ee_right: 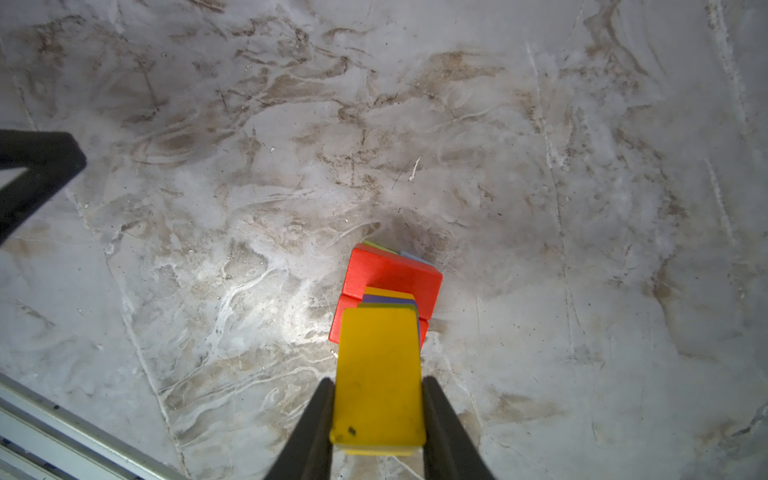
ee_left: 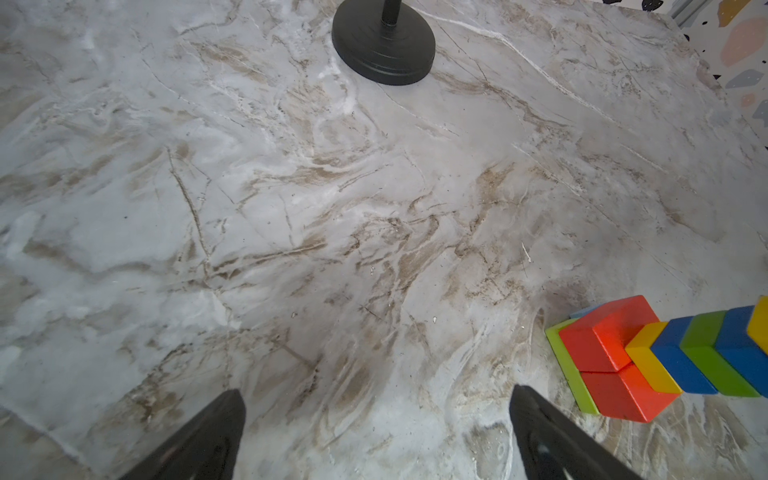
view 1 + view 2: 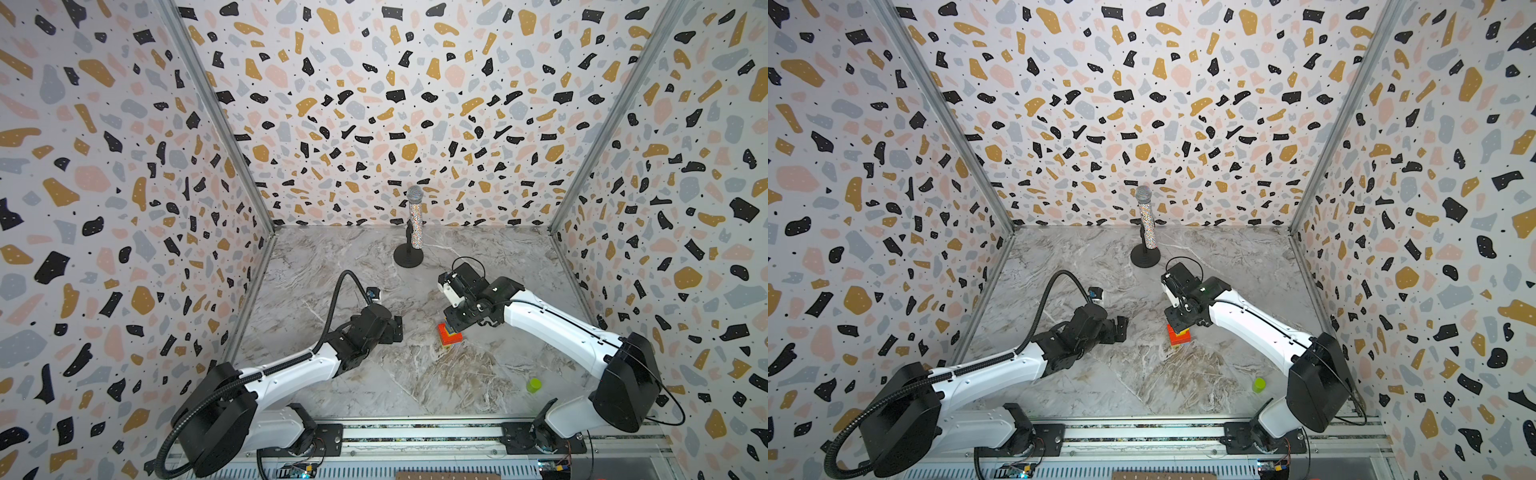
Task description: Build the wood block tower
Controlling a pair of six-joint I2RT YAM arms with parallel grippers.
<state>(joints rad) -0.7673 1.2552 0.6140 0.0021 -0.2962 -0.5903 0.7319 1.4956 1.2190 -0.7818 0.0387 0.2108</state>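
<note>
Tower [image 3: 449,337]: it stands upright on the marble table [image 3: 332,291], in front of the microphone [image 3: 415,220] and a little to its right in both top views.
Layers: the left wrist view shows a thin green slab and a light blue piece at the foot, then two red bricks, then yellow, dark blue, green, dark blue and yellow.
Right gripper [image 1: 378,381]: it is over the tower, on the near side of the microphone. Its jaws stand narrow and press both sides of the top yellow block [image 1: 376,357].
Left gripper [image 2: 376,392]: its jaws are spread wide with nothing between them. It hangs nearer than the microphone and to its left, apart from the tower.
Lime-green cylinder [image 3: 533,385]: it is alone on the table, well apart from the microphone, toward the front right.
</note>
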